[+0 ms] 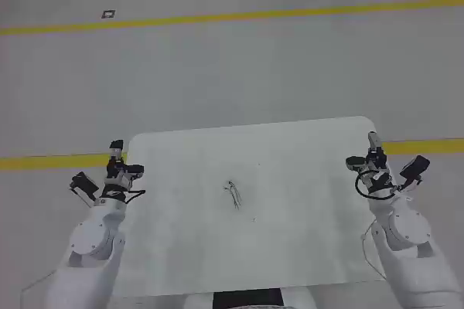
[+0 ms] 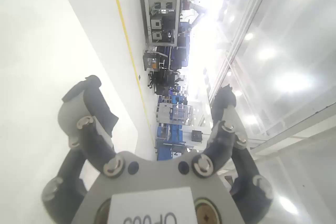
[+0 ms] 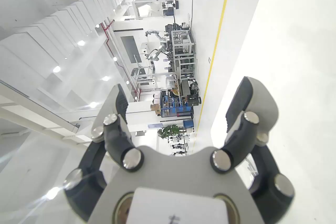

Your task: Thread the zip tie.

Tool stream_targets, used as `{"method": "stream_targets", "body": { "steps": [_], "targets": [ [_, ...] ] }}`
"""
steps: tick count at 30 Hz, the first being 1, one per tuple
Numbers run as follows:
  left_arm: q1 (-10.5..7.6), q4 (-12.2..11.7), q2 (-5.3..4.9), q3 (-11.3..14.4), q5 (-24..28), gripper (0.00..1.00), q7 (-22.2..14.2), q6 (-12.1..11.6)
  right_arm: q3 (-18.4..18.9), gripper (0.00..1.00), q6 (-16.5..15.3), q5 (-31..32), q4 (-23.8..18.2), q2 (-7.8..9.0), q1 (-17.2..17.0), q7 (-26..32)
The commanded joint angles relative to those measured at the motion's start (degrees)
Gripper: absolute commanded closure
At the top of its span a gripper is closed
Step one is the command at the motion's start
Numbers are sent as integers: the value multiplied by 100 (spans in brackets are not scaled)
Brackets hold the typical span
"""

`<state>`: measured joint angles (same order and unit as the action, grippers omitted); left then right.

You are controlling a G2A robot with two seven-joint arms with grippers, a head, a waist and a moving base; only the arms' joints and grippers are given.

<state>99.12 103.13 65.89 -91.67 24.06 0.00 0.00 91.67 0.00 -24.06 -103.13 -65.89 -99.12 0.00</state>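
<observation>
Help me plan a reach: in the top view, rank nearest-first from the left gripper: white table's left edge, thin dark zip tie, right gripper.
From the left gripper:
1. White table's left edge, beside it.
2. Thin dark zip tie, at table centre.
3. Right gripper, at the right edge.

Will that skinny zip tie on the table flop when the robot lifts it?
Probably a bit: the zip tie looks very thin and curved, so it likely bends and droops. It seems light, and lying flat on the smooth table, it may slide when nudged.
</observation>
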Motion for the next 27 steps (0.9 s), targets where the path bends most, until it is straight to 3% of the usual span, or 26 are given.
{"method": "stream_targets", "body": {
  "steps": [1,2,3,4,5,9,13,25,27],
  "targets": [
    [0,0,0,0,0,0,0,0,0,0,0,0,0,0,0,0],
    [0,0,0,0,0,0,0,0,0,0,0,0,0,0,0,0],
    [0,0,0,0,0,22,0,0,0,0,0,0,0,0,0,0],
    [0,0,0,0,0,22,0,0,0,22,0,0,0,0,0,0],
    [-9,80,-4,48,-80,0,-105,-13,0,0,0,0,0,0,0,0],
    [3,223,-35,153,-596,0,-581,69,0,0,0,0,0,0,0,0],
    [54,389,-95,239,-1195,0,-1250,594,0,0,0,0,0,0,0,0],
    [46,424,-109,201,-1337,0,-1309,597,0,0,0,0,0,0,0,0],
    [3,542,-119,276,-1475,0,-1491,625,0,0,0,0,0,0,0,0]
  ]
}}
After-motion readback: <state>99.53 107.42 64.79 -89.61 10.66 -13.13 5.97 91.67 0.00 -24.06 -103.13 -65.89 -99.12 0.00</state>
